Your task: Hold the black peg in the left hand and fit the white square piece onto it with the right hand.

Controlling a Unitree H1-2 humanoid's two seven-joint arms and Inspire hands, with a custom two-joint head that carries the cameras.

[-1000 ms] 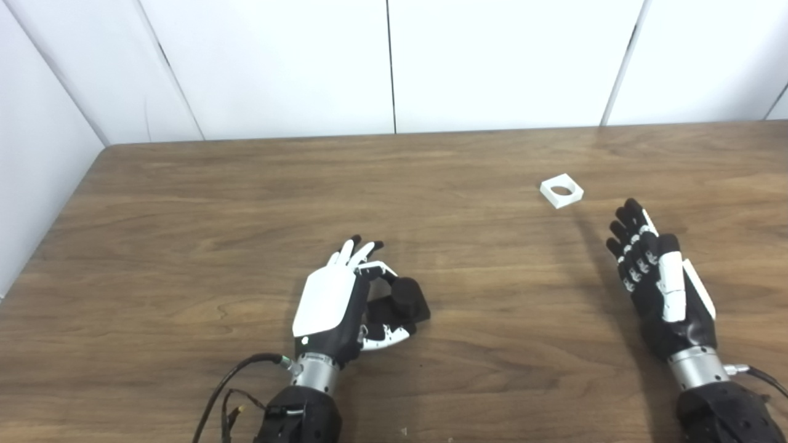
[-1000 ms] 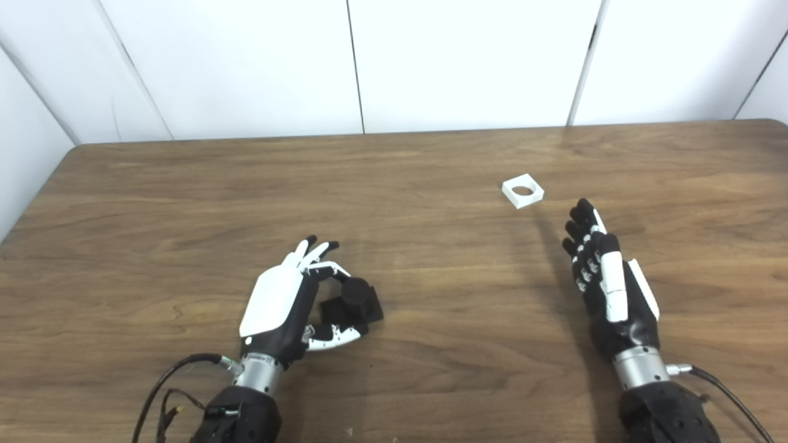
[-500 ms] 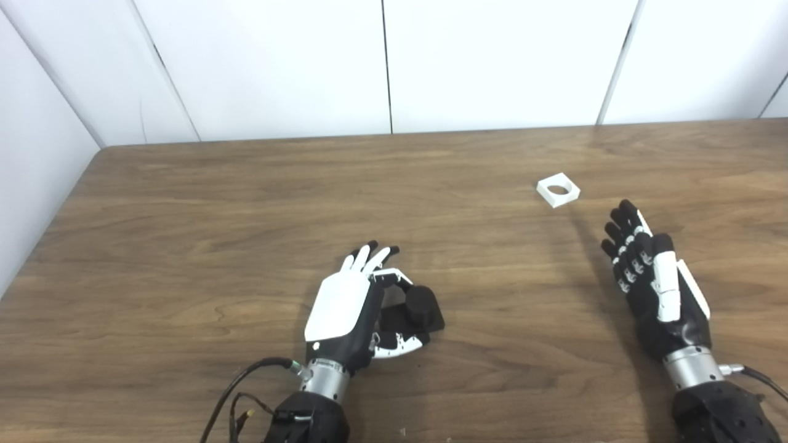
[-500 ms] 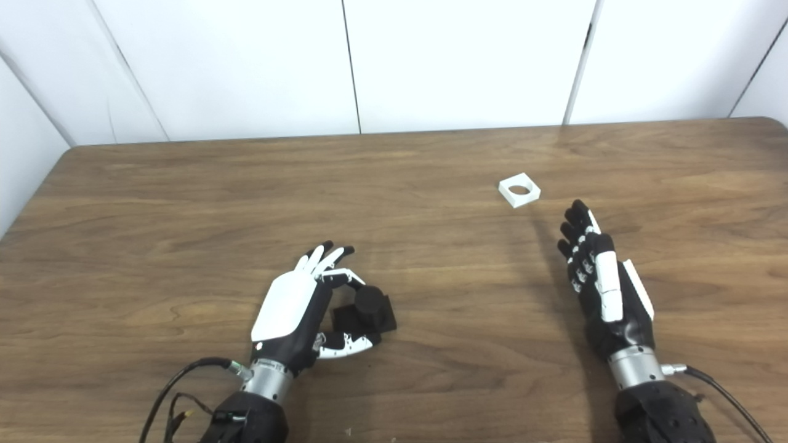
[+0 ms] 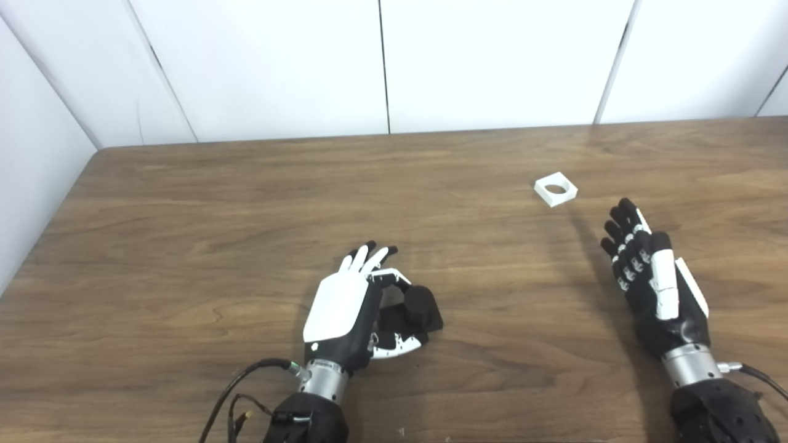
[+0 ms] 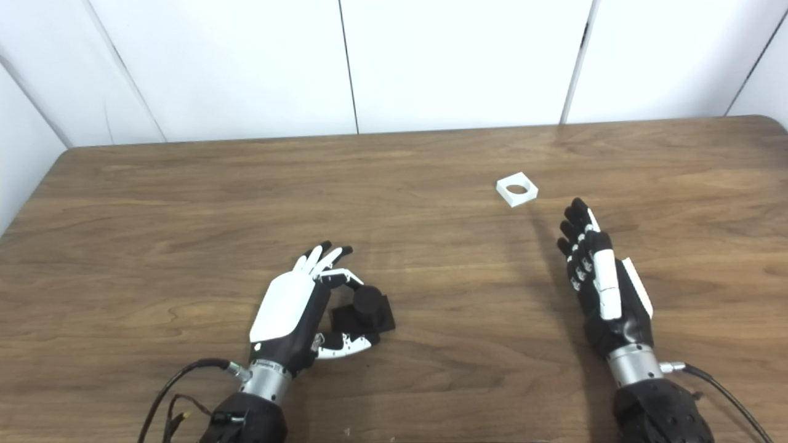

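**Black peg beside the left hand, white square piece beyond the right hand**

Black in colour, the peg [image 5: 417, 307] consists of a short round post rising from a flat square base, and it rests on the brown wooden table [image 5: 215, 215]. It lies on the thumb side of the left hand [image 5: 351, 307], framed by that hand: one curled finger [image 5: 389, 277] reaches to the far side of the post, and the thumb [image 5: 397, 346] lies along the near edge of the base. Whether finger or thumb actually presses on the peg cannot be told. The remaining fingers of this hand point away from the robot, spread apart. The white back of the hand faces upward and to the left.

The right hand [image 5: 655, 283] rests near the right edge of the table, fingers extended, close together and pointing forward; it holds nothing. The white square piece [image 5: 555, 189], with a round hole through its middle, lies flat on the table just beyond the fingertips of the right hand and slightly to their left, clear of them. It is well apart from the left hand and the peg.

White wall panels [image 5: 492, 61] stand behind the far edge of the table.
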